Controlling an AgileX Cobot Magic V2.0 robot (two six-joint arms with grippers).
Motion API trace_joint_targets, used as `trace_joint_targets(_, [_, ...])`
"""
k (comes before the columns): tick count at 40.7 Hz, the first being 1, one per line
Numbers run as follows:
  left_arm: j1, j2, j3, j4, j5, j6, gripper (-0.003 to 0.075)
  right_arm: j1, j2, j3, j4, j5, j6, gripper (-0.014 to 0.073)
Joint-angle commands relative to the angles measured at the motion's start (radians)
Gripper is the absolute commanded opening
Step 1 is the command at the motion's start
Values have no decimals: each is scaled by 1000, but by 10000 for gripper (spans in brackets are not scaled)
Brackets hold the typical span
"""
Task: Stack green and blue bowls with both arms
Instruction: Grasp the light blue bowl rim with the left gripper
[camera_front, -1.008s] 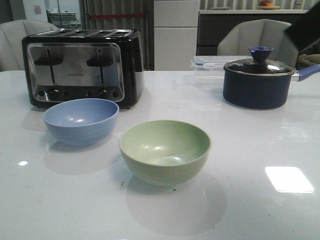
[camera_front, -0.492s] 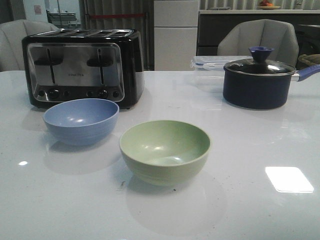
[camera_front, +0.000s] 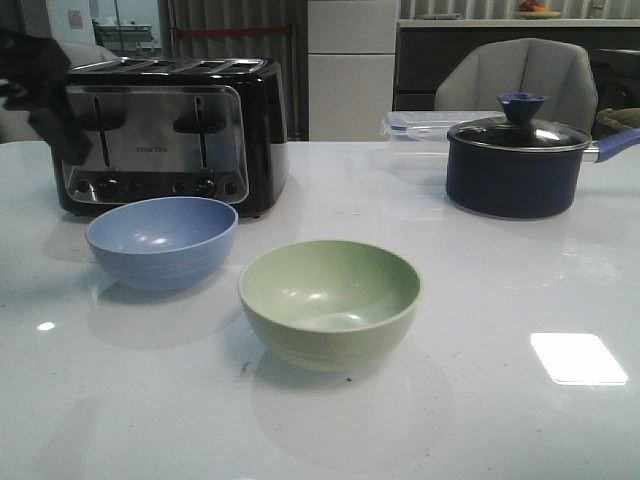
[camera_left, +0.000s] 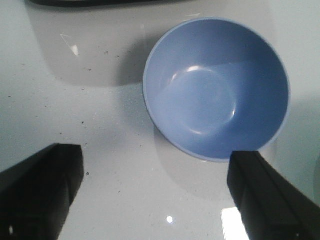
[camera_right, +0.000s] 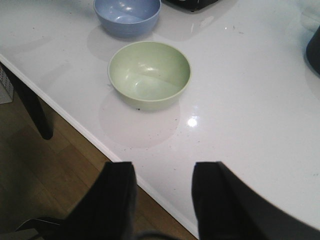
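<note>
Stacking not begun. Blue bowl (camera_front: 161, 240) and green bowl (camera_front: 329, 301) sit apart on table (camera_front: 500, 300), both empty. Left gripper (camera_left: 155, 195) spread wide above table beside blue bowl, holding nothing. Right gripper (camera_right: 162, 200) parted, empty, well back from green bowl. Both pickups left.

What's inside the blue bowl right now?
Nothing: the left wrist view looks straight into the blue bowl and shows only its bare bottom with a light glint. The open left gripper hangs above the table beside it.
</note>
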Motion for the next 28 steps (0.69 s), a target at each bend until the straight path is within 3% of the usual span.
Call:
trace_joint_targets(1, [-6,49,-79,-44,-53,-5,636,-1,5,-28,-1,-69,-13,393])
trace_joint_targets(11, [-6,236,-191,-46,-85,-5,603,-1,5,-28,-1,-69,-13,393])
trace_joint_targets(28, [-6,346,-266,-41,-73,-5,249,-1,5,-28,-1,-69,-13,393])
